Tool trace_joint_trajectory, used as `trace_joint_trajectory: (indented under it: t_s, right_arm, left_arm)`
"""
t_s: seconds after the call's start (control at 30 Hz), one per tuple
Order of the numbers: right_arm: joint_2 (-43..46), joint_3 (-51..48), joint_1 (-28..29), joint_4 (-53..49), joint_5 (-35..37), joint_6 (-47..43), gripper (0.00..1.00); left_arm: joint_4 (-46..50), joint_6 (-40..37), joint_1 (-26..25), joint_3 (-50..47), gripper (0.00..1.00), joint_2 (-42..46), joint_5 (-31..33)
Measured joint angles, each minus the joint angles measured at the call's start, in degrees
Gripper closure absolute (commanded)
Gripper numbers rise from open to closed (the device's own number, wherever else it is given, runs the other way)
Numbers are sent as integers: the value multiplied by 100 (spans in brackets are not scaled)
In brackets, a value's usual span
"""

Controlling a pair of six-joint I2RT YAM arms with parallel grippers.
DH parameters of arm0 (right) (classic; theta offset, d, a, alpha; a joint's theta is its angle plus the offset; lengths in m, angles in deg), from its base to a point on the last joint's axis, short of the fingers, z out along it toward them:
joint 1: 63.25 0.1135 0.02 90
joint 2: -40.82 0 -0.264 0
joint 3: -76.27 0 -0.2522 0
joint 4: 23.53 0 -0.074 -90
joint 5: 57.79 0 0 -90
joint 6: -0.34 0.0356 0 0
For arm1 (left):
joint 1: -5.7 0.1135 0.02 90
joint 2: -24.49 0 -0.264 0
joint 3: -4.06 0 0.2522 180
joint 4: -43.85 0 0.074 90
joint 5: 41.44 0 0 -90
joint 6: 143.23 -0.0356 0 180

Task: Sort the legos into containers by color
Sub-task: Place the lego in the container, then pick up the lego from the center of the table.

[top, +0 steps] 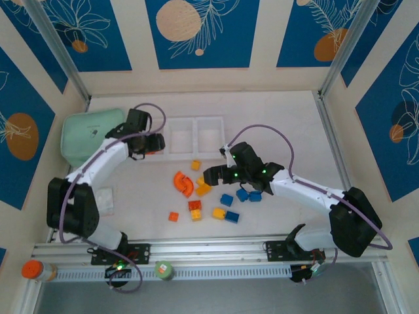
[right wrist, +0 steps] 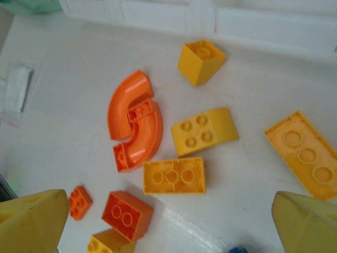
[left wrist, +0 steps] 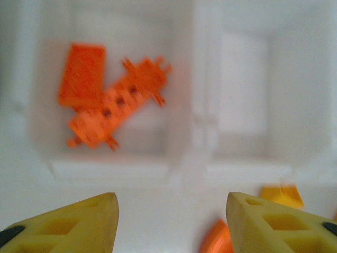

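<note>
The white tray [top: 196, 152] of containers lies at the back centre. My left gripper [top: 156, 142] hovers over its left compartment, open with nothing between the fingers [left wrist: 172, 211]. Below it, orange legos [left wrist: 105, 100] lie in that compartment; the middle compartment [left wrist: 247, 95] beside it looks bare. Loose legos are scattered in front of the tray: a curved orange piece [top: 184, 184], yellow bricks [top: 196, 165] and blue bricks [top: 227, 199]. My right gripper [top: 211, 175] stands wide open above them, empty [right wrist: 171, 221], over an upturned yellow brick [right wrist: 174, 176] beside the curved orange piece [right wrist: 134, 118].
A mint-green pouch [top: 88, 134] lies left of the tray. A small clear bag [top: 105, 199] sits near the left arm. Two small jars [top: 33, 269] stand on the front rail. Metal frame posts [top: 330, 131] border the table.
</note>
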Motion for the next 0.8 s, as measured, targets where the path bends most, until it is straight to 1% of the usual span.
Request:
trace_joint_trajectory:
  t_s: [0.13,0.4,0.5,0.6,0.8]
  right_arm:
    - [0,-208,138,48,-83,-149,1]
    - [-133,-726,278,636,-267,-326,1]
    - [-170,-916,278,850,-284,-387,1]
    - [-199,-1001,297,1016,-293,-437,1]
    - [-210,-1023,315,1246,-286,-560,1]
  left_arm:
    - [52,177,-549,-575,40,411,-57]
    - [-13,848,-1661,-1119,29,737,164]
    - [-50,1110,-1906,-1233,24,616,310]
    - [-149,1305,-2024,-1231,22,286,452]
    - [-304,1598,-2055,-1209,22,-363,872]
